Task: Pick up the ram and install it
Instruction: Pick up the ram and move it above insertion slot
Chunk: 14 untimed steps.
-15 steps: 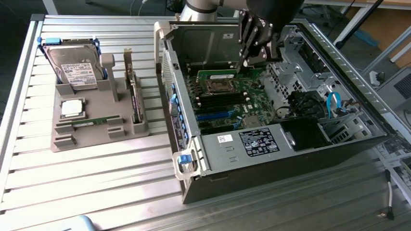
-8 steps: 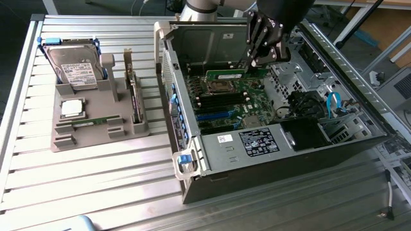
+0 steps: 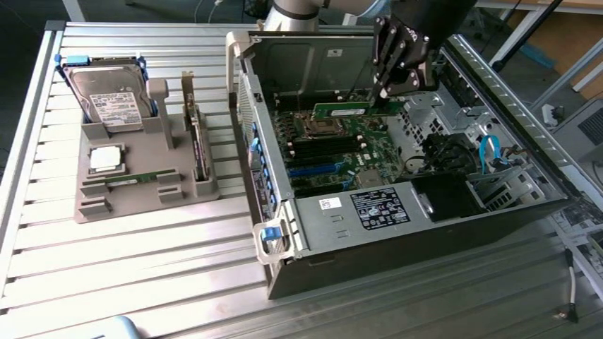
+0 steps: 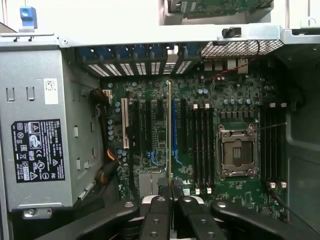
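Note:
The ram (image 3: 345,111) is a thin green stick with a white label, held level above the motherboard (image 3: 330,159) inside the open computer case (image 3: 396,212). My gripper (image 3: 389,99) is shut on its end towards the exterior view's right. In the wrist view the ram (image 4: 170,135) appears edge-on as a thin line running out from my gripper (image 4: 171,194) over the board. Black memory slots (image 4: 201,150) lie beside the empty processor socket (image 4: 237,152), off to one side of the ram's line. The ram hangs above the board and touches no slot.
A grey holder (image 3: 141,191) on the slatted table at the exterior view's left carries a hard drive (image 3: 111,99), a silver processor chip (image 3: 106,159), a small green stick (image 3: 132,179) and an upright expansion card (image 3: 196,134). The case's walls, power supply (image 4: 37,150) and blue cables (image 3: 490,152) surround the board.

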Each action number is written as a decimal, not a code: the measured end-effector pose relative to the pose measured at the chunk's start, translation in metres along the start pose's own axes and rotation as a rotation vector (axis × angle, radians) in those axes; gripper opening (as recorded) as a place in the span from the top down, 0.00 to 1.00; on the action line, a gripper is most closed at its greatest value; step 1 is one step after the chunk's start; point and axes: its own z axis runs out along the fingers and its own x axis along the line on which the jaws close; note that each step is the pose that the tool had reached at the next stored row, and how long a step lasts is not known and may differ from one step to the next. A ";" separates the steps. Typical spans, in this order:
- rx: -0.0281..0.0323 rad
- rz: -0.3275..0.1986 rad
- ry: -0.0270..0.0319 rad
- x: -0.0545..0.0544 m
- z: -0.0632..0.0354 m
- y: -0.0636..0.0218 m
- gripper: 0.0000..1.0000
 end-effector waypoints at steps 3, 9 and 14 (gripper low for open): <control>0.0000 0.000 0.0001 0.000 0.0000 -0.0042 0.88; 0.0000 0.000 0.0000 0.001 -0.0001 -0.0111 0.88; 0.0000 0.000 -0.0001 0.001 0.0000 -0.0111 0.88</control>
